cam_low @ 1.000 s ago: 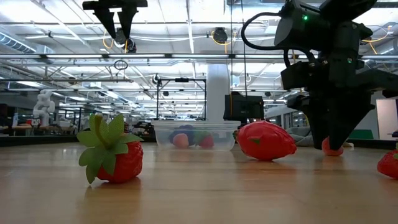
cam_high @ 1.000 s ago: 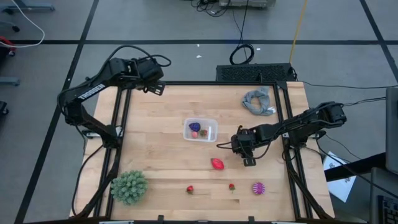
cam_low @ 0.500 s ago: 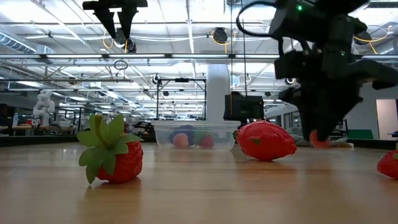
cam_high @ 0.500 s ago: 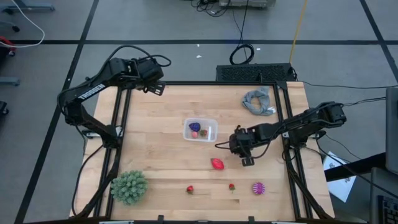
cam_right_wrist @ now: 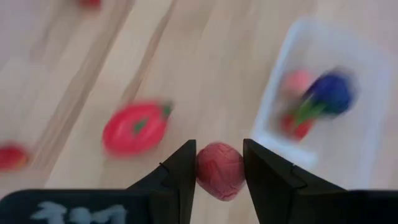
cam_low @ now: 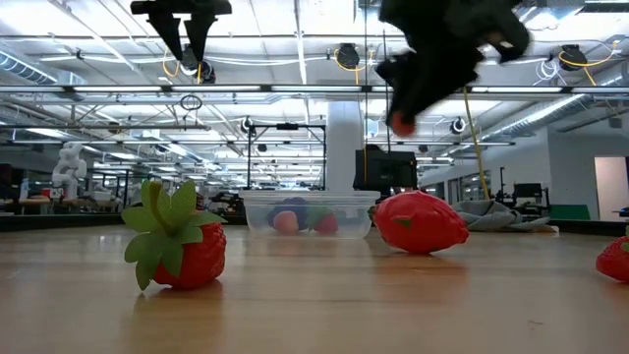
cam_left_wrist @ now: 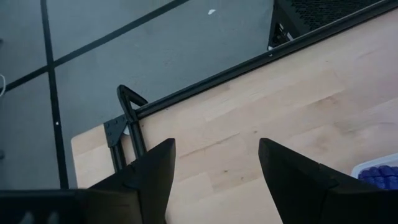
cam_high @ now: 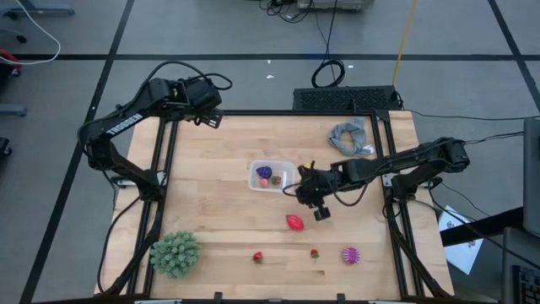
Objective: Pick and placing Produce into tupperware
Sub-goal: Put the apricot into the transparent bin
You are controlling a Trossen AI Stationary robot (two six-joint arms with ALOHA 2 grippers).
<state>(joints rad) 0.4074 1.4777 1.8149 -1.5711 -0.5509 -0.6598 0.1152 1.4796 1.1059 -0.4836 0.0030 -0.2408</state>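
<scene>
right gripper [cam_right_wrist: 220, 163] pinching pink fruit [cam_right_wrist: 220, 171] – hovering beside tupperware [cam_high: 272, 176] | tupperware sitting mid-bench, holding purple, pink, red pieces | left gripper [cam_left_wrist: 214, 163] spread, idling at bench's far-left corner

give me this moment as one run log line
right gripper: shut on red fruit, lifted beside tub | left gripper: open, parked at far left corner | tub: three fruits inside

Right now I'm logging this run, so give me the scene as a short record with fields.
right gripper: shut on a small red fruit, in the air beside the tub
left gripper: open, at the table's far left corner
tub: holds a purple, a pink and a red piece
on the table: large red fruit, two small strawberries, magenta spiky ball
</scene>
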